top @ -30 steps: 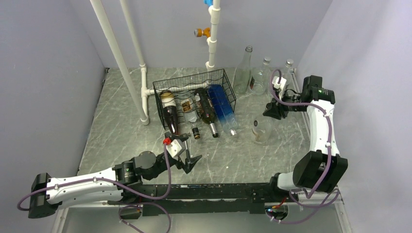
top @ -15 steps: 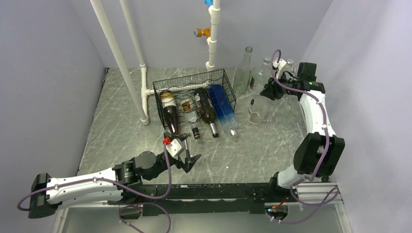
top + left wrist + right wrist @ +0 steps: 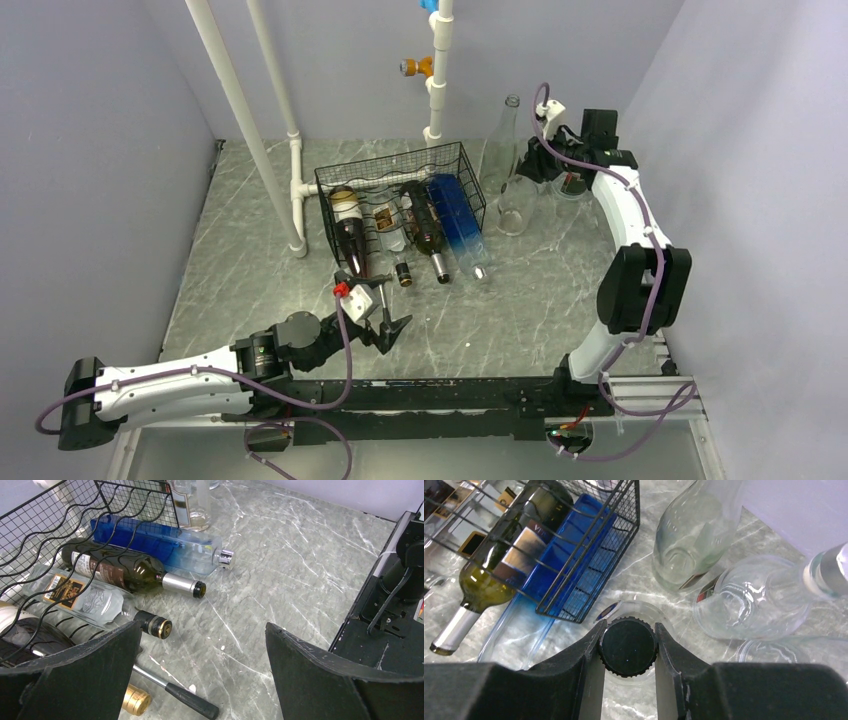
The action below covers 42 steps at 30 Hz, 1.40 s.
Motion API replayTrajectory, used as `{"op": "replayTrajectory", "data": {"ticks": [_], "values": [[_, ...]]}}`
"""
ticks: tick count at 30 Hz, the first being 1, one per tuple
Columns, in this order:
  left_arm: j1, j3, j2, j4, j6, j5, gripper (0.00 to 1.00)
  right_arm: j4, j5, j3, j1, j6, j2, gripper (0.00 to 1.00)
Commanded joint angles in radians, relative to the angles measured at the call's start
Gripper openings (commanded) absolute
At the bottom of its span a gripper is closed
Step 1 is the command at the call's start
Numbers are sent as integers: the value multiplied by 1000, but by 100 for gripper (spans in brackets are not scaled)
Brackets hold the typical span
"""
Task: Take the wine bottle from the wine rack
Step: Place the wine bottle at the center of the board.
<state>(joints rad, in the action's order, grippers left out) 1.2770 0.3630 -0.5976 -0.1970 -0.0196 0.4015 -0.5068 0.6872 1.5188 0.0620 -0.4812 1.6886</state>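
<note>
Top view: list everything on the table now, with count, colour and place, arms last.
wine rack: one, black, table centre.
in the rack: four, lying; left to right dark bottle, clear bottle, green bottle, blue bottle.
capped bottle: one, clear, black cap, right of rack.
upright bottles: several, clear, back right.
pipes: several, white, back left.
left arm: jaws open, before rack.
right arm: jaws shut on capped bottle.

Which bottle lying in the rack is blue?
The flat-sided blue bottle at the right end of the black wire-mesh rack in the top view; the other three are dark or clear.
</note>
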Motion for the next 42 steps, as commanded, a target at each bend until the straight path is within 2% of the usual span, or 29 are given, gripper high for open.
{"op": "replayTrajectory", "data": {"ticks": [1,7,16,21,29,38,42], "values": [[2,-9,13,-16,-1,26,99,159,-29,128,-10,62,8,2],[2,-16,27,-12,-3,34,99,169,-44,141,-11,70,43,15],[2,-14,25,-21,-7,36,99,143,-40,116,-11,50,14,59],[2,-5,24,-23,-13,32,99,125,-41,75,1,77,-52,74],[2,24,50,58,-56,28,99,68,18,-35,47,78,-219,86],[2,53,105,145,-138,43,100,60,38,-227,85,76,-499,99],[2,99,87,209,-163,50,99,29,56,-298,100,82,-594,100]]}}
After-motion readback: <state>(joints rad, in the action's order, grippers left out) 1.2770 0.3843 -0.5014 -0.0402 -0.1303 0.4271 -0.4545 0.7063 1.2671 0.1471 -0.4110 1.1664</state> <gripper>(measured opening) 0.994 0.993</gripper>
